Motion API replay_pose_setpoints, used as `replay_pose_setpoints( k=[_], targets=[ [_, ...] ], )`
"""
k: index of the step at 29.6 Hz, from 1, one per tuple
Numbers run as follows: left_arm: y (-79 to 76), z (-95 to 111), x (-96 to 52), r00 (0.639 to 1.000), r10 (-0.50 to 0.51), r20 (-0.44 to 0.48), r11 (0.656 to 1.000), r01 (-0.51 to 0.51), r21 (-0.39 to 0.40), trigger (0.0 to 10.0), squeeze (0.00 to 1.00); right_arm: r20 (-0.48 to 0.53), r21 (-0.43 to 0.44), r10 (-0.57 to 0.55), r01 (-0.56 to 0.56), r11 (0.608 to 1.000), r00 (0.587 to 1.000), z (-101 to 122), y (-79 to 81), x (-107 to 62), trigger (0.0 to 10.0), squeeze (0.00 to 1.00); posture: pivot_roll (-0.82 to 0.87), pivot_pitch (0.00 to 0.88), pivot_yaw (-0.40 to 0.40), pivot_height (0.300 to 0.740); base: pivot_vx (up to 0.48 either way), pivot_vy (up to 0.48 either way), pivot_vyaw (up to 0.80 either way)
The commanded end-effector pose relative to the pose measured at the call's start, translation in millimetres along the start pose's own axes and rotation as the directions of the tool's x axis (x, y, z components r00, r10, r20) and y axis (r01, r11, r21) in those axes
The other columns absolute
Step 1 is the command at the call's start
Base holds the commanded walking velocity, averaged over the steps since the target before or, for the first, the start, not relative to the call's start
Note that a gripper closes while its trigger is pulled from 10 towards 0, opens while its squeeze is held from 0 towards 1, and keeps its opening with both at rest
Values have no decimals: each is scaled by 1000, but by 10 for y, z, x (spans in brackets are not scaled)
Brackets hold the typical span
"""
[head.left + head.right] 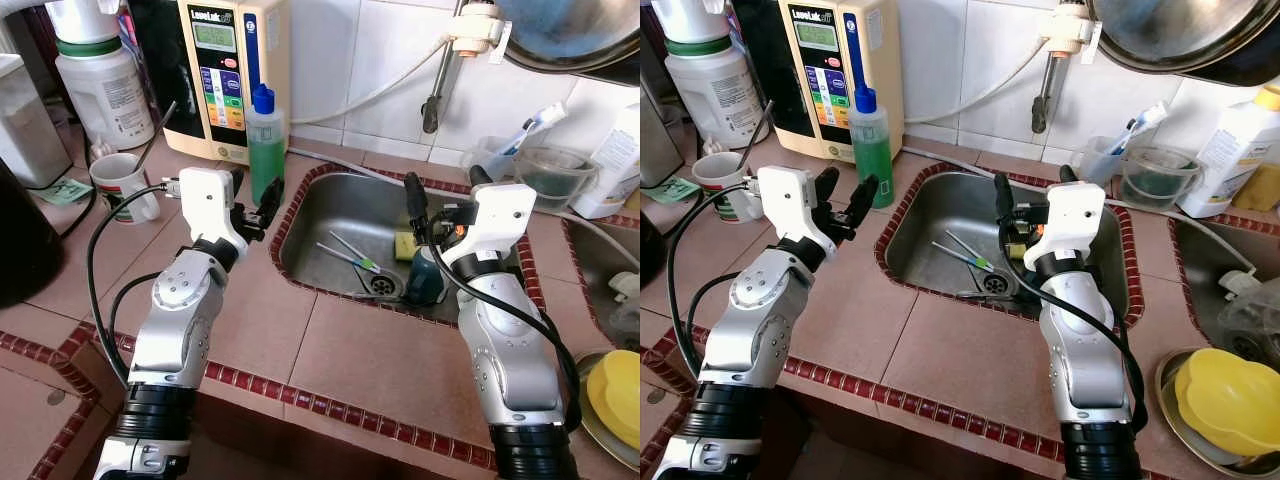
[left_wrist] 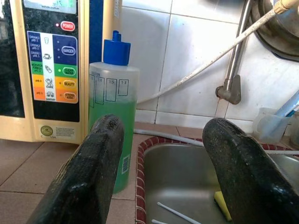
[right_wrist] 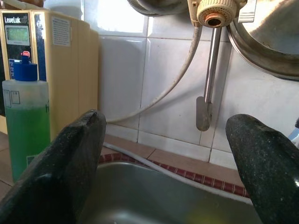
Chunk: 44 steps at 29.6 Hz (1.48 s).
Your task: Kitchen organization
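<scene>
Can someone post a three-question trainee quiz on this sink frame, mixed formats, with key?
1. True or false: the left tool is shut on the clear plastic bottle of green liquid with a blue cap.
2. Multiple choice: where does the yellow sponge lie? A) on the tiled counter B) inside the stainless steel sink C) in the white mug
3. Fill in: the right tool is over the ____ with its fingers apart.

Key: 1 false, it is open, beside the bottle; 2 B; 3 sink.
</scene>
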<state>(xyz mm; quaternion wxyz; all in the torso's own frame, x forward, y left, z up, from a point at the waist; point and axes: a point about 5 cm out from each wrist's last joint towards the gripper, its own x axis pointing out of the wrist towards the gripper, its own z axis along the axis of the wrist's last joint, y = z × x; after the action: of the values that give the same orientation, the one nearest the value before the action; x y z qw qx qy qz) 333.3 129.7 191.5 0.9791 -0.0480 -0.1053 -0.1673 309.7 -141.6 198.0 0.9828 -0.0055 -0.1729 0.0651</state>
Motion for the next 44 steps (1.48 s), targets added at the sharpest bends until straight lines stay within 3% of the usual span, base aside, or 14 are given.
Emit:
replay_pose_setpoints(
  k=[1, 37, 44],
  targets=[
    [-20, 25, -5, 1000, -20, 6, 1000, 20, 14, 10000, 0, 0, -11, 0, 0, 1000, 1000, -2, -3, 14, 10000, 0, 46, 0, -34, 740, 0, 0, 0],
    [-15, 34, -34, 1000, -29, -10, 999, 29, 26, 10000, 0, -1, -7, -13, 13, 1000, 1000, -16, -14, 20, 10000, 0, 59, 0, -31, 740, 0, 0, 0],
    [-19, 35, -30, 999, -29, -13, 999, 30, 28, 10000, 0, -2, -7, -17, 16, 1000, 1000, -16, -17, 21, 10000, 0, 59, 0, -30, 740, -273, 0, 0]
  ],
)
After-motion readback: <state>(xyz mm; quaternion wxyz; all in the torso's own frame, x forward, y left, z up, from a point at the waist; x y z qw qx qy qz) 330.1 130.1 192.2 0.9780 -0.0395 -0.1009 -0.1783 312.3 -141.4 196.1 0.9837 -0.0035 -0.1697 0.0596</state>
